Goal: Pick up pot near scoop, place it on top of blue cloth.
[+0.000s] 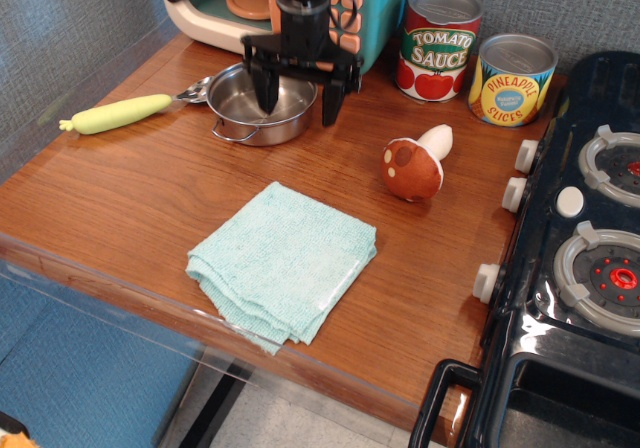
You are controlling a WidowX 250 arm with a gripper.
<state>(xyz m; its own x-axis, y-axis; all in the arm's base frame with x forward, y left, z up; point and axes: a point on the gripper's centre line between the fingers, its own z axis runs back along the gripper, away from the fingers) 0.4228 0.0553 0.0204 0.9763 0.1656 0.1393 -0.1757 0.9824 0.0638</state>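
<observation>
The gripper [298, 100] hung with its 2 fingers spread wide, straddling the right rim of the pot [250, 105]: one finger [268, 90] dipped inside the bowl, the other [330, 98] stood outside it. Whether either finger touched the metal could not be told, and nothing was clamped. The pot sat on the wooden counter [130, 183], just beside the bowl end of the scoop [130, 111]. The blue cloth [282, 261] lay well apart, nearer the counter's front edge, with a toy mushroom [415, 164] to its right.
</observation>
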